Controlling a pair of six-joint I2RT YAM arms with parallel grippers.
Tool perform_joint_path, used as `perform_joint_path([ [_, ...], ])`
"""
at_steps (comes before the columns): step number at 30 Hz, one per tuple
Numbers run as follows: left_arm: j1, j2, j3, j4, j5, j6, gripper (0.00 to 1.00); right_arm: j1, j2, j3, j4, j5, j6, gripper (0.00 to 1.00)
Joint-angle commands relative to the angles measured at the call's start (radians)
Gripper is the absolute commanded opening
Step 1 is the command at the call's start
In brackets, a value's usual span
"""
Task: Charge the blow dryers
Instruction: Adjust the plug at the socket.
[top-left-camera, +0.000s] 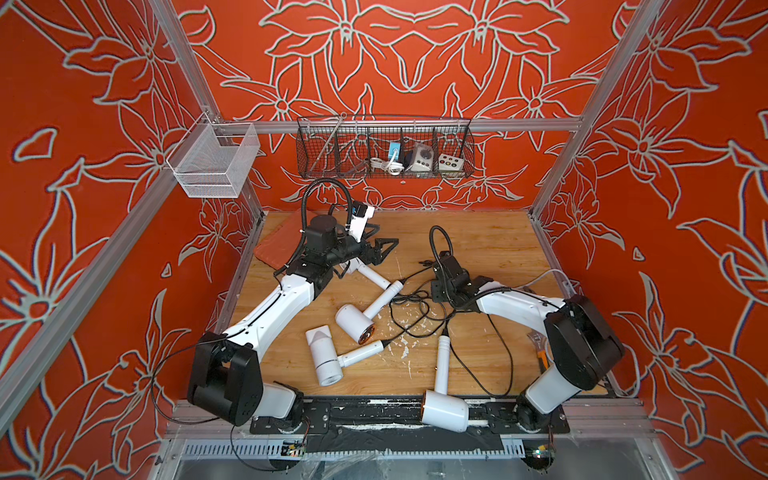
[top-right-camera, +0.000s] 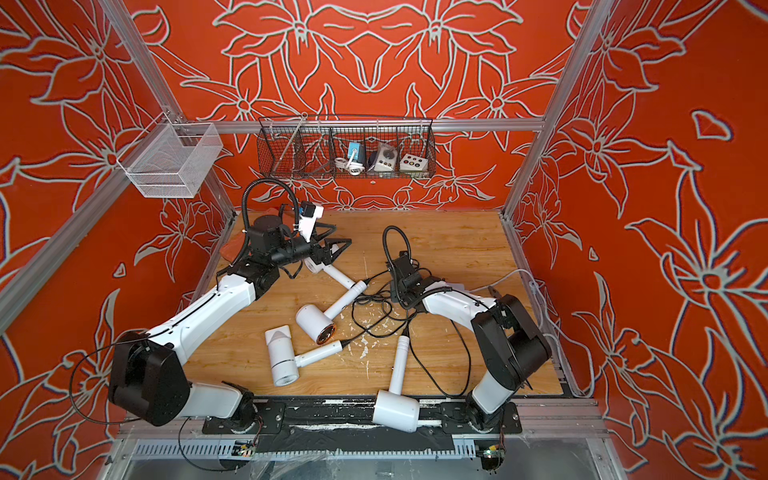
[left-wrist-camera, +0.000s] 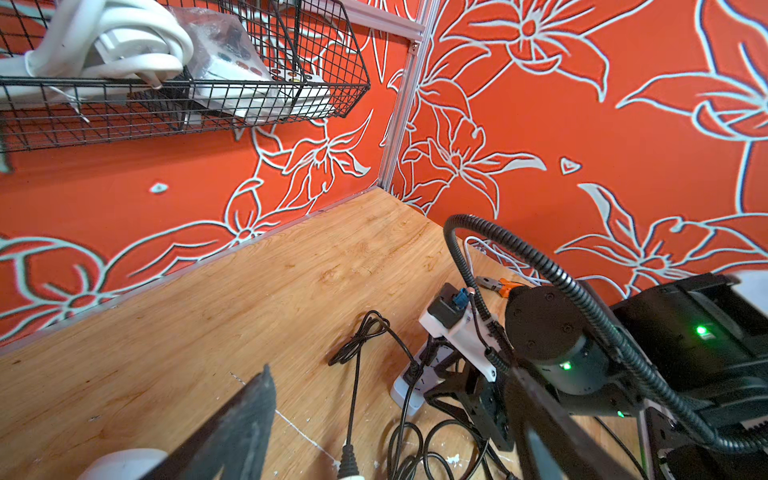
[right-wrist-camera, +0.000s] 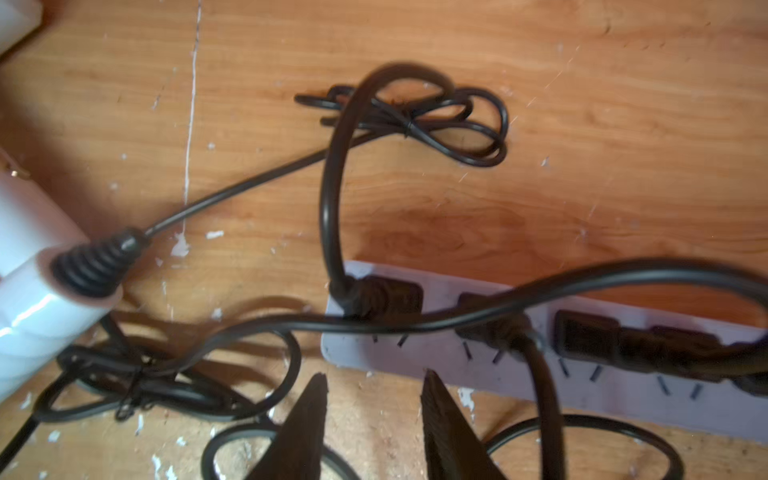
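Four white blow dryers lie on the wooden table in both top views: one partly under my left gripper, one with a copper-lined barrel, one beside it, and one at the front edge. Their black cords tangle mid-table. My left gripper hovers open above the table with nothing in it. My right gripper points down, open and empty, just short of the white power strip, which has black plugs in its sockets. A dryer handle end lies close by.
A black wire basket with adapters hangs on the back wall, and a white mesh basket on the left rail. A red pad lies at the back left. An orange-handled tool sits near the right edge.
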Motion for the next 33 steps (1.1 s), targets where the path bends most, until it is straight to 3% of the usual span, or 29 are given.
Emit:
perform_joint_path([
  [1, 0.011, -0.018, -0.009, 0.028, 0.017, -0.004, 0.86, 0.006, 0.03, 0.044, 0.012, 0.067, 0.006, 0.4],
  [15, 0.02, -0.014, -0.009, 0.038, 0.028, -0.016, 0.86, 0.019, 0.101, 0.094, 0.046, 0.16, -0.043, 0.44],
  [25, 0.021, -0.012, -0.011, 0.039, 0.03, -0.017, 0.86, 0.026, 0.144, 0.123, 0.07, 0.206, -0.065, 0.31],
  [33, 0.023, -0.01, -0.012, 0.04, 0.03, -0.017, 0.86, 0.025, 0.177, 0.123, 0.021, 0.234, 0.023, 0.11],
])
